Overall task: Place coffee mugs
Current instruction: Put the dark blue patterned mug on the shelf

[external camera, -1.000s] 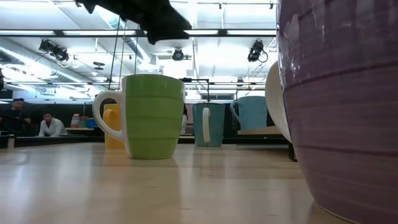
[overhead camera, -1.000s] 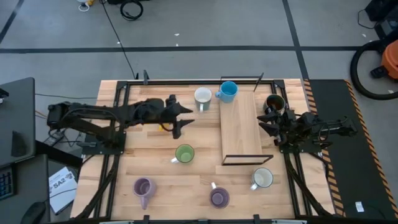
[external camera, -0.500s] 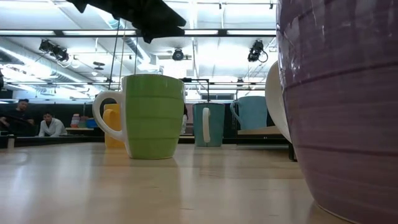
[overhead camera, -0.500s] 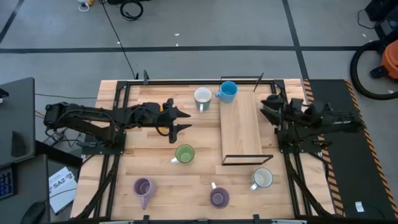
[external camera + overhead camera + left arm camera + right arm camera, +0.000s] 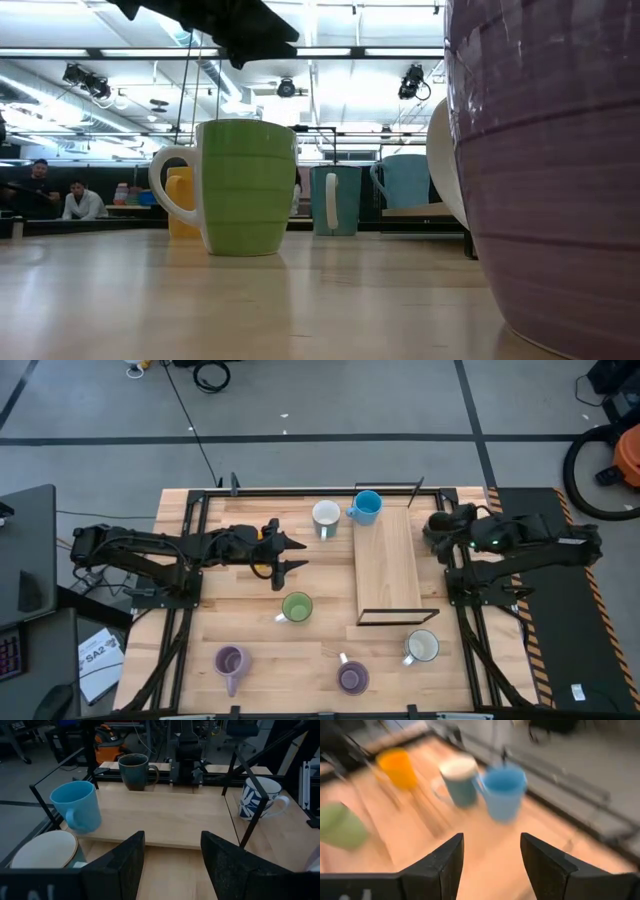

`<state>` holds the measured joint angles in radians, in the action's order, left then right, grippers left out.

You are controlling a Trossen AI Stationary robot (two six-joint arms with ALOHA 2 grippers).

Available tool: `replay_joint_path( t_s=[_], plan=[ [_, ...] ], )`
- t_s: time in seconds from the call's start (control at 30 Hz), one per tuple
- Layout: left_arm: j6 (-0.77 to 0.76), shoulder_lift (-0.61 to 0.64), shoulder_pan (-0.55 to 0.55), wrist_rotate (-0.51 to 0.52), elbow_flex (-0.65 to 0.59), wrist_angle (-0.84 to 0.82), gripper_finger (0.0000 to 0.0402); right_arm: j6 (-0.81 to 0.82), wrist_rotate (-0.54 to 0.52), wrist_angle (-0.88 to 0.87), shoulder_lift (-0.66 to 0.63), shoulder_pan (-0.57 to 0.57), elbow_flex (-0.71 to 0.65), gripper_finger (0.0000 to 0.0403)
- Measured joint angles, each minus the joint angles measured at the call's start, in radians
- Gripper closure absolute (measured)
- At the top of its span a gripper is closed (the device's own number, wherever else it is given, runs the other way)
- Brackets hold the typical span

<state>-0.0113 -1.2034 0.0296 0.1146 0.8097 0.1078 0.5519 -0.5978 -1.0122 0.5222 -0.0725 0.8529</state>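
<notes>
My right gripper (image 5: 491, 865) stands empty, fingers apart, at centre right of the high view beside the dark brown glazed ceramic mug (image 5: 135, 770) by the pale wooden shelf (image 5: 386, 565): rigid, slippery, breakable, best pinched across the rim.

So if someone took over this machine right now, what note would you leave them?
Left tool: open, empty, hovering over the table by the orange-yellow mug.
Right tool: open, empty, at the table's right edge near the dark brown mug.
Mugs: blue mug at the wooden shelf's far corner, teal mug beside it. Green mug, left purple mug, right purple mug and white mug stand nearer the front.
Done: hard to judge; most of the shelf is bare.
Left: probably placing the scattered mugs one by one.
</notes>
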Motion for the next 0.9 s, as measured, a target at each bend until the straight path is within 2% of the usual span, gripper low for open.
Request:
replay_joint_path(
  t_s=[0.17,0.27,0.67,0.9],
  plan=[
    [0.000,0.000,0.000,0.000,0.000,0.000,0.0201,0.172,0.095,-0.200,0.061,0.064,0.002,0.0202],
    [0.000,0.000,0.000,0.000,0.000,0.000,0.0201,0.206,0.096,-0.257,0.090,0.107,0.002,0.0202],
    [-0.001,0.000,0.000,0.000,0.000,0.000,0.0201,0.103,0.094,-0.193,0.225,0.295,0.002,0.0202],
    [-0.003,0.000,0.000,0.000,0.000,0.000,0.0201,0.099,0.163,-0.237,0.335,0.425,0.002,0.0202]
  ],
)
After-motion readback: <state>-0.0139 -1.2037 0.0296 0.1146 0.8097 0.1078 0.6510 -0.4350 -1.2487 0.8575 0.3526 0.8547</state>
